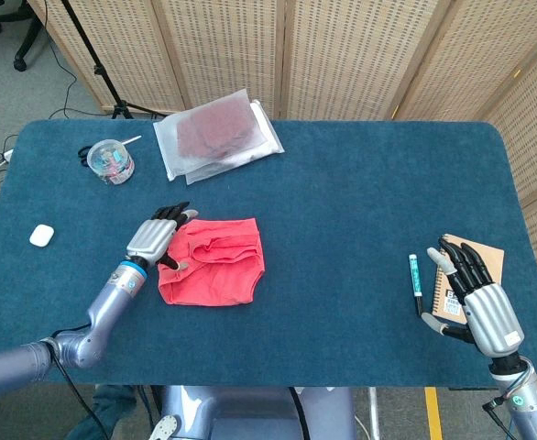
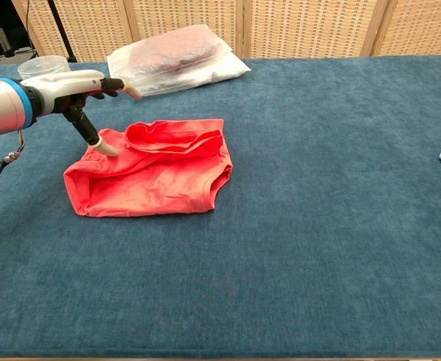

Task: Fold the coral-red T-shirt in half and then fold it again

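Observation:
The coral-red T-shirt [image 1: 215,269] [image 2: 156,177] lies folded into a small bundle on the blue table, left of centre, with a rumpled roll along its far edge. My left hand [image 1: 157,238] [image 2: 81,90] hovers over the bundle's left end, open, fingers spread, thumb pointing down close to the cloth. It holds nothing. My right hand [image 1: 478,302] hangs open at the table's front right, above a notebook, far from the shirt; the chest view does not show it.
A clear bag with dark red clothing [image 1: 217,136] [image 2: 177,54] lies at the back. A small round tub [image 1: 109,160] stands at the back left, a white earbud case [image 1: 40,236] at the left edge. A pen [image 1: 415,282] and brown notebook [image 1: 461,275] lie front right.

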Robot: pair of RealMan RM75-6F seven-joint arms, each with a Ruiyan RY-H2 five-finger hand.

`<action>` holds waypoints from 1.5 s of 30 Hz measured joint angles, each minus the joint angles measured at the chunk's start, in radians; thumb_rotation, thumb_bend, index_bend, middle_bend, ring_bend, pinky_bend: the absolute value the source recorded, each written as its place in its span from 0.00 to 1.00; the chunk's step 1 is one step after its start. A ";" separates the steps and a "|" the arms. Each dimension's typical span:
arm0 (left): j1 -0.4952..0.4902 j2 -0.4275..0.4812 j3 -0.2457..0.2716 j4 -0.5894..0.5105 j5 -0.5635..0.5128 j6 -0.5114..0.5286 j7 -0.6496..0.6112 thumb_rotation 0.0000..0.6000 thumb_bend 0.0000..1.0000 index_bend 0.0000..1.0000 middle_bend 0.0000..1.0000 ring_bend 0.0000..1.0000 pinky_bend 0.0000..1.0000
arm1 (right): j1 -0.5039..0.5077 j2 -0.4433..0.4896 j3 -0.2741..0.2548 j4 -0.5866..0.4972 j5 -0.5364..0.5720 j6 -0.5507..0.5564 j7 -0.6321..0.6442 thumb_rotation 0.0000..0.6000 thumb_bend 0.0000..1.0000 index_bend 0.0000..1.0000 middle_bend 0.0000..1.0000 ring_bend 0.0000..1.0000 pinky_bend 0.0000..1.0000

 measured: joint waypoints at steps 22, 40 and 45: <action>-0.044 -0.134 -0.026 0.153 0.029 -0.040 -0.009 1.00 0.39 0.40 0.00 0.00 0.00 | 0.003 -0.004 0.002 0.007 0.007 -0.011 -0.001 1.00 0.00 0.00 0.00 0.00 0.00; -0.026 -0.122 -0.033 0.090 0.054 0.029 0.010 1.00 0.56 0.67 0.00 0.00 0.00 | 0.000 0.000 0.001 0.003 0.000 -0.001 0.001 1.00 0.00 0.00 0.00 0.00 0.00; -0.020 -0.107 -0.037 0.045 0.052 0.046 0.023 1.00 0.58 0.69 0.00 0.00 0.00 | -0.001 0.001 0.000 0.001 -0.002 0.001 -0.001 1.00 0.00 0.00 0.00 0.00 0.00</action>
